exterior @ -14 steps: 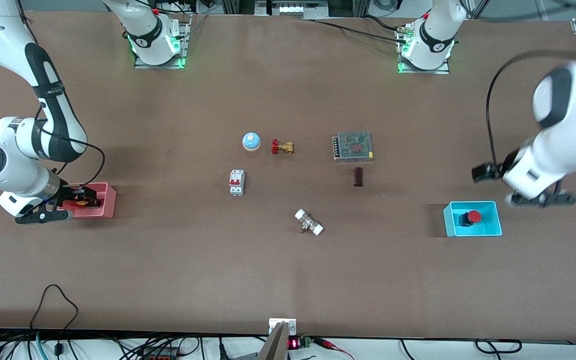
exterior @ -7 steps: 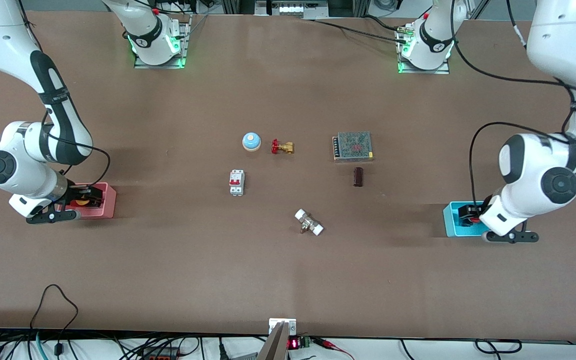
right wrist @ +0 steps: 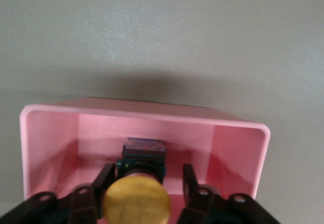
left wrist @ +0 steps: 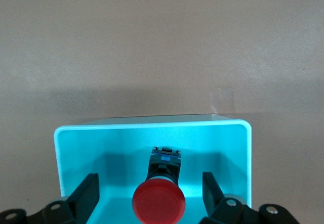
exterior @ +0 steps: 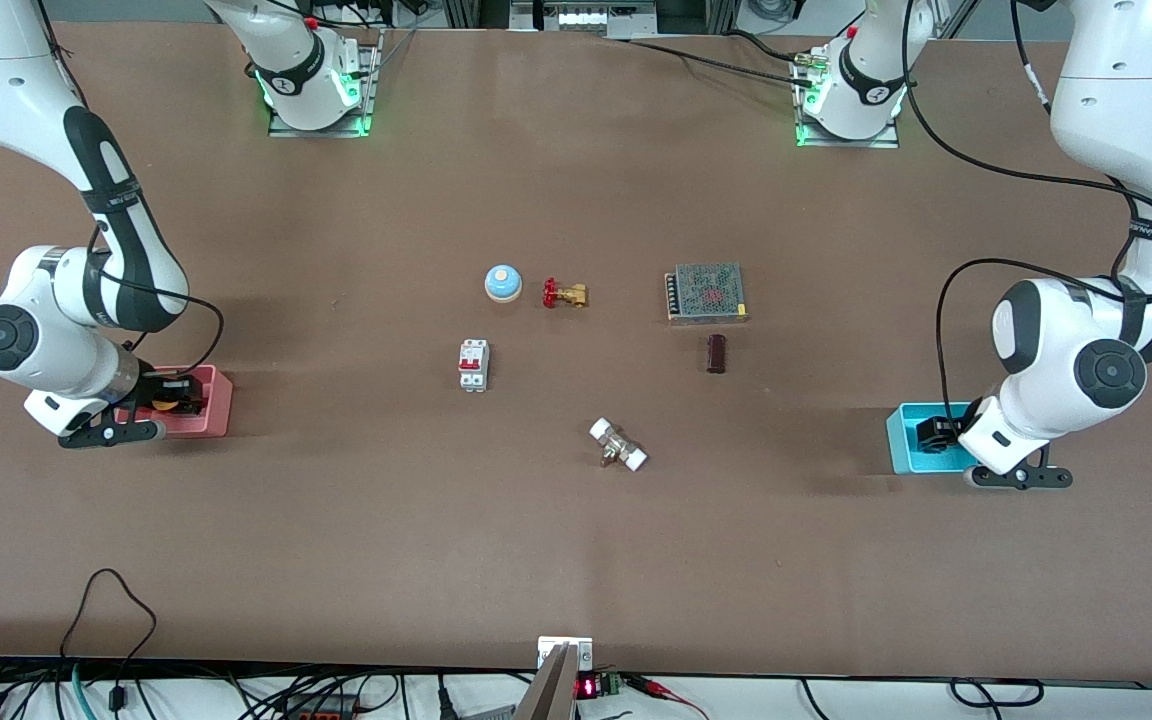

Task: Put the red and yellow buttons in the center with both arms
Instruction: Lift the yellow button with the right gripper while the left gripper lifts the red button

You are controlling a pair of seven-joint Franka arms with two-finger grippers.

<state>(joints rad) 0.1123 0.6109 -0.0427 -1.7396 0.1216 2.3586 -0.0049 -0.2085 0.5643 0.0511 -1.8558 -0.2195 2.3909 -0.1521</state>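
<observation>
Two grippers sit down in bins — left gripper wide around the red button (blue bin), right gripper closing around the yellow button in the pink bin.

No readable text or labels

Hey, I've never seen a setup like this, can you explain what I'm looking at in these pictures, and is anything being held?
Two white robot arms stand at a brown table, seen from a high camera facing them. The other two pictures come from cameras on each arm's wrist. The left gripper is down in a blue bin, fingers open on either side of a red button. The right gripper is in a pink bin, fingers closing around a yellow button; neither button is lifted yet. Mid-table lie a blue dome, a brass valve, a breaker switch, a metal power supply and small parts.
</observation>
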